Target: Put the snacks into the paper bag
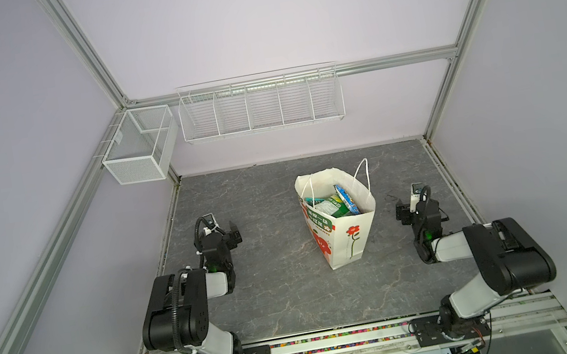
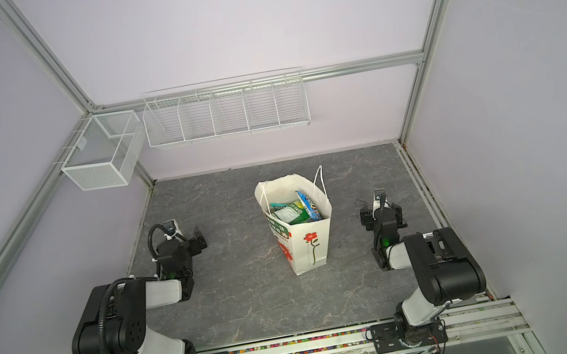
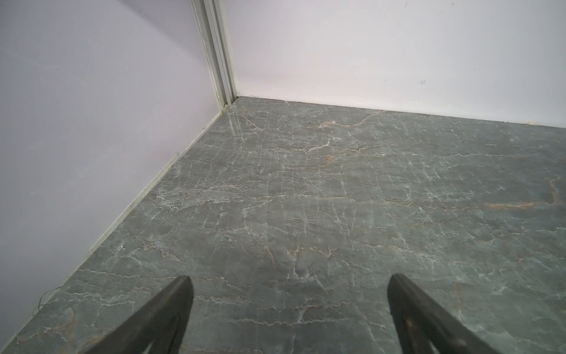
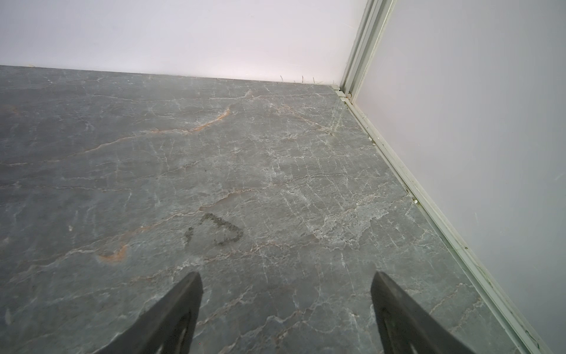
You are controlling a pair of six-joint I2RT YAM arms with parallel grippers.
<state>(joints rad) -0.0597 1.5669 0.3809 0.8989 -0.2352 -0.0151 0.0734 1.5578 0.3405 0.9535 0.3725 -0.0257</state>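
Observation:
The cream-white paper bag with red flowers stands upright and open mid-table in both top views. Snacks lie inside it: a green-yellow packet and a blue packet on edge against the right wall, others partly hidden beneath. No packet lies on the table. My left gripper rests low, left of the bag, open and empty. My right gripper rests low to the bag's right, also open and empty. Neither wrist view shows the bag.
A white mesh basket hangs on the left frame and a long white wire rack on the back frame. Walls and aluminium posts close in the grey marbled table on three sides. A dark smudge marks the surface ahead of the right gripper.

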